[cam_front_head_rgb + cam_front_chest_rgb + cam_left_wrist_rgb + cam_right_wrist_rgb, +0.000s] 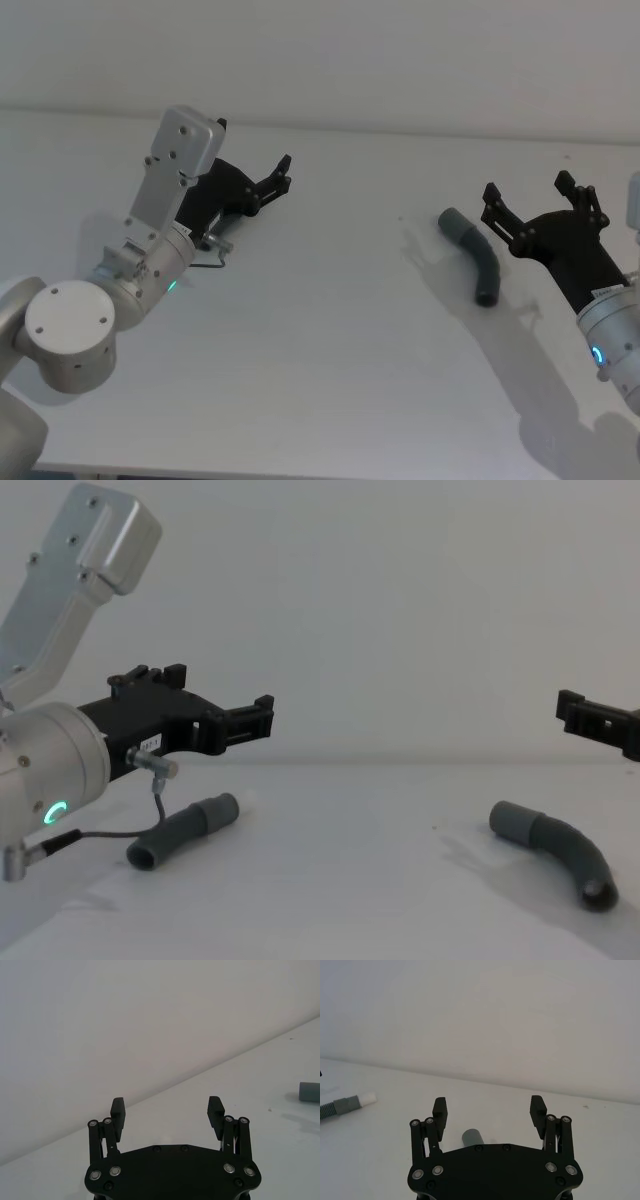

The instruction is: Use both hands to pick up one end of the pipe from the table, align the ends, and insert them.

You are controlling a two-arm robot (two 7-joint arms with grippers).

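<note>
**Item 1 – worktop (320,360).** White and plain; it carries both pipe pieces.

**Item 2 – left pincer (167,1107).** Nearest the robot on its left side, on a silver wrist with a green light. Its fingers are spread wide with nothing between them. It hovers above the worktop.

**Item 3 – straight pipe piece (185,830).** Lies flat on the worktop below the left pincer, not touching it. The right wrist view shows a grey cuff ending in a white tip (368,1098).

**Item 4 – right pincer (528,190).** On the robot's right side, fingers apart and empty, raised above the worktop.

**Item 5 – curved pipe piece (478,258).** Lies flat on the worktop just beside the right pincer and apart from it. The wrist view shows a plain grey cuff (471,1137) close below the pincer's body.

**Item 6 – wall.** Pale and bare, behind the worktop's far edge.

**Status of task.** By my reading, it has barely begun.
- Neither piece is grasped or lifted.
- The two pieces lie well apart, and the cuffs are not aligned or joined.
- Outstanding: lower each pincer onto its piece, close, lift, bring the white tip to the plain cuff, and push it in.
</note>
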